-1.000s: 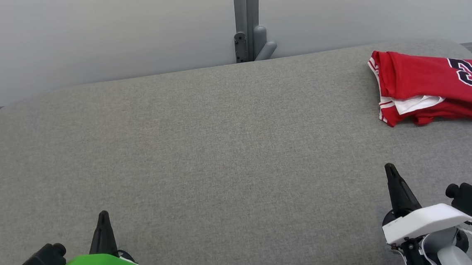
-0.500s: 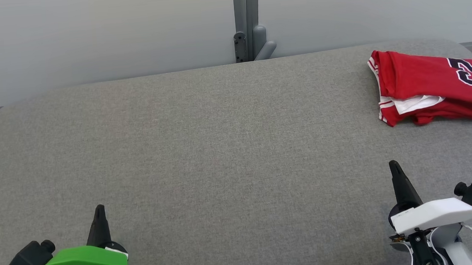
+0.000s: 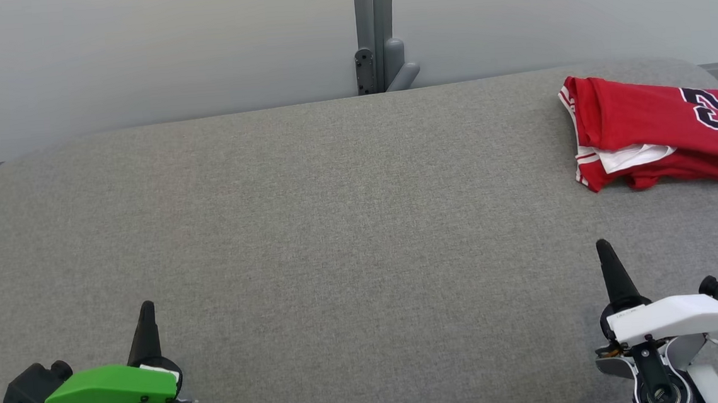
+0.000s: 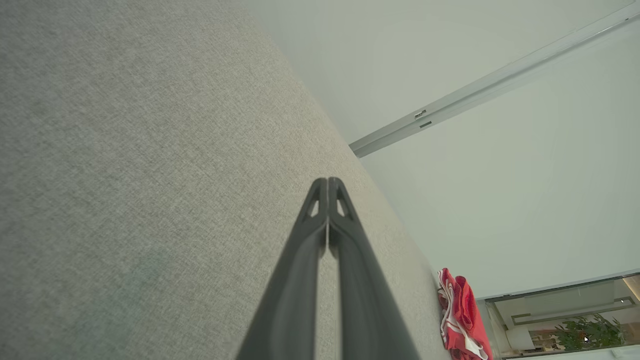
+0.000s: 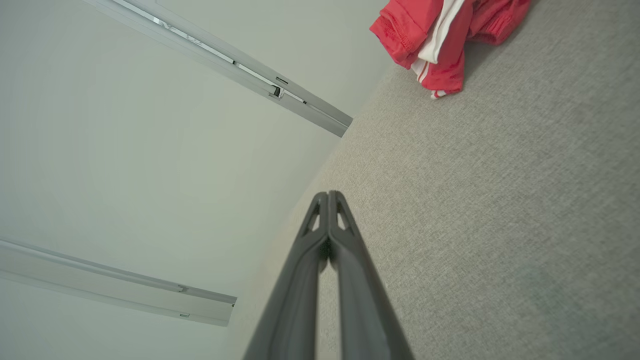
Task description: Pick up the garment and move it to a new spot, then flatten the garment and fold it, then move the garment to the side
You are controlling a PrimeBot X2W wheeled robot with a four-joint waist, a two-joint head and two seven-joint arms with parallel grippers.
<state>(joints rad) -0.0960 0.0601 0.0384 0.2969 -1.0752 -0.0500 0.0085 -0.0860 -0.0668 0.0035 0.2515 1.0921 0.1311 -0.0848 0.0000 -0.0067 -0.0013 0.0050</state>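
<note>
Garment (image 3: 651, 127) seemingly at far-right edge of surface (image 3: 335, 228)

- A red garment (image 3: 637, 112) lies at two o'clock in the head view. Near its right end stands a large two-digit number (image 3: 714, 112), printed in dark navy with a white outline. It reads 23 and is turned sideways.
- At five o'clock in the same view, the white cover (image 3: 670, 319) on the right gripper (image 3: 602, 246) carries a tiny dark marking near its left end, too small to read.
- In the left wrist view the garment sits bunched at five o'clock, too small for any digits to be made out.
- In the right wrist view the garment sits at one o'clock, folded so that its number cannot be read.
</note>
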